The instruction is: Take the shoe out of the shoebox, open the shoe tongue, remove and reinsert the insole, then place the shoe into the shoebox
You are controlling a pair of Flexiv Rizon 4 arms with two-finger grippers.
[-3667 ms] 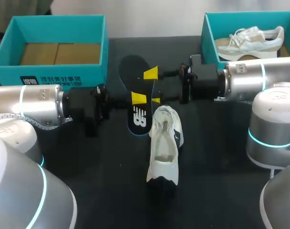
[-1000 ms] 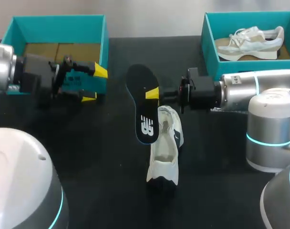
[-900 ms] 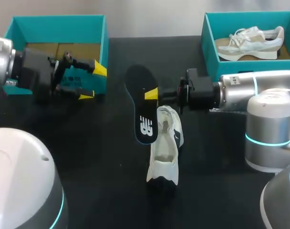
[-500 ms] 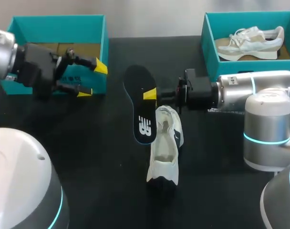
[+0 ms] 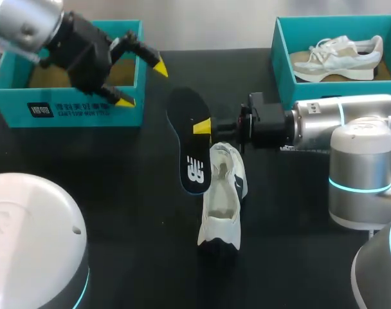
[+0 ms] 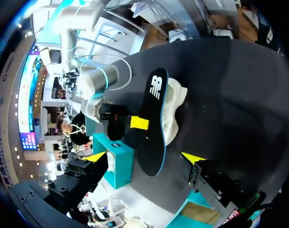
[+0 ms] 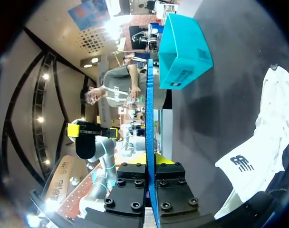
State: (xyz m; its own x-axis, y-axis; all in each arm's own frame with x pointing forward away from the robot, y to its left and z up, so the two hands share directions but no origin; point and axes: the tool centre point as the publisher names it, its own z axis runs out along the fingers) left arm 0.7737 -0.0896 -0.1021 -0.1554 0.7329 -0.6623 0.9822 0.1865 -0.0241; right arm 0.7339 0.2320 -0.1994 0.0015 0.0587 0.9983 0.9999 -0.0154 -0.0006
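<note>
The left shoebox (image 5: 73, 109) holds only brown cardboard (image 5: 80, 72). The right shoebox (image 5: 281, 55) has a pale sneaker (image 5: 340, 53) lying in it. The white shoe (image 5: 222, 193) I am working on sits out on the table (image 5: 118, 187), between the boxes and nearer me. My right arm (image 5: 324, 122) reaches in level over the table. Its right gripper (image 5: 205, 126) is clamped on the long edge of the dark insole (image 5: 190, 145), which is held up well above the table and the shoe; from that wrist I see the insole edge-on between the fingers. My left arm (image 5: 28, 19) is raised over the left shoebox's corner. The left gripper (image 5: 143, 85) is spread wide and holds nothing.
</note>
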